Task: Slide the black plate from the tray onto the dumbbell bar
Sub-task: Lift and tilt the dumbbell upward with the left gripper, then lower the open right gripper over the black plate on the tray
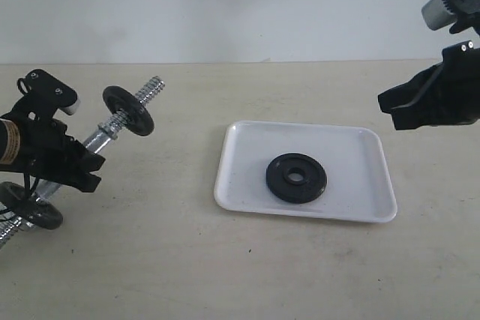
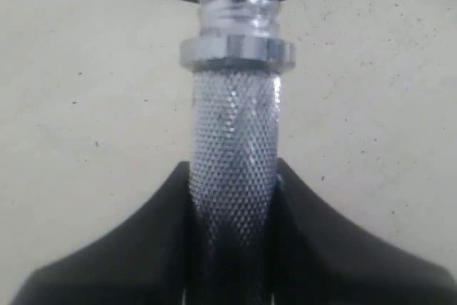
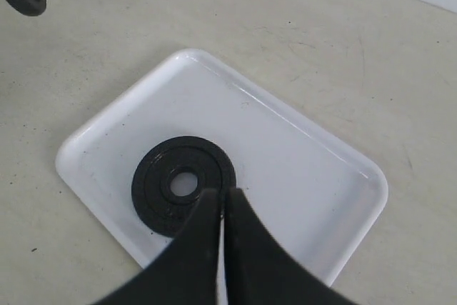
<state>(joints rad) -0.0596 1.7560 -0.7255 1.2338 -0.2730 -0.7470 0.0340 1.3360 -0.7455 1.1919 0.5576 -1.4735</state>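
Note:
The black plate lies flat in the middle of the white tray; the right wrist view shows the plate on the tray too. My right gripper hovers above the tray's right side, shut and empty; in its own view the gripper points at the plate's edge. The dumbbell bar is tilted at the left, its threaded end pointing up and to the right. My left gripper is shut on the bar's knurled middle, fingers on either side.
One black disc sits behind a chrome collar near the bar's raised end, and another disc sits at the low end by the table's left edge. A beige tabletop runs to a white back wall.

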